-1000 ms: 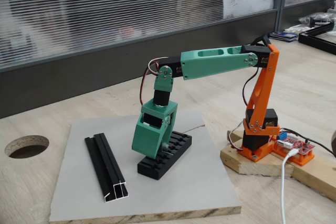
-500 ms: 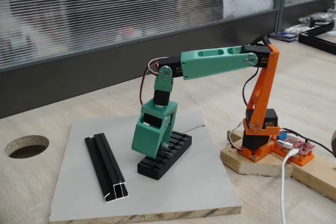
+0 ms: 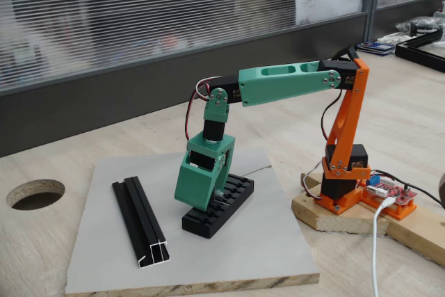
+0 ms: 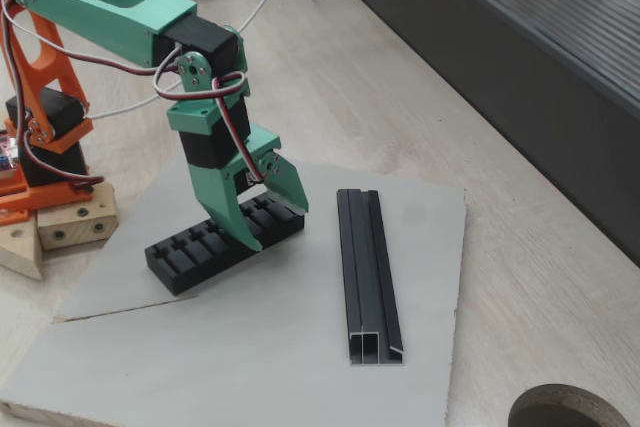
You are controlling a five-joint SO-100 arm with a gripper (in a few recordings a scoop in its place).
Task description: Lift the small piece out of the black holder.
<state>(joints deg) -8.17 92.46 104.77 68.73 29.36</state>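
Observation:
The black holder [image 3: 235, 195] [image 4: 188, 252], a slotted block, lies on a grey board. My green gripper [image 3: 206, 205] [image 4: 272, 222] points down over one end of it. That is the holder's right end in a fixed view [image 4: 272, 222]. The jaws stand open, one finger [image 4: 238, 219] reaching down to the holder's top and the other finger [image 4: 290, 187] spread away above it. The small piece is hidden: I cannot make it out among the slots or between the fingers.
A long thin black channel rail [image 3: 142, 222] [image 4: 368, 272] lies on the grey board [image 3: 257, 248] [image 4: 250, 347] beside the holder. The orange arm base [image 3: 341, 172] [image 4: 40, 117] stands on a wooden block with a red circuit board [image 3: 393, 196]. A round hole [image 3: 35, 194] [image 4: 570, 412] is cut in the table.

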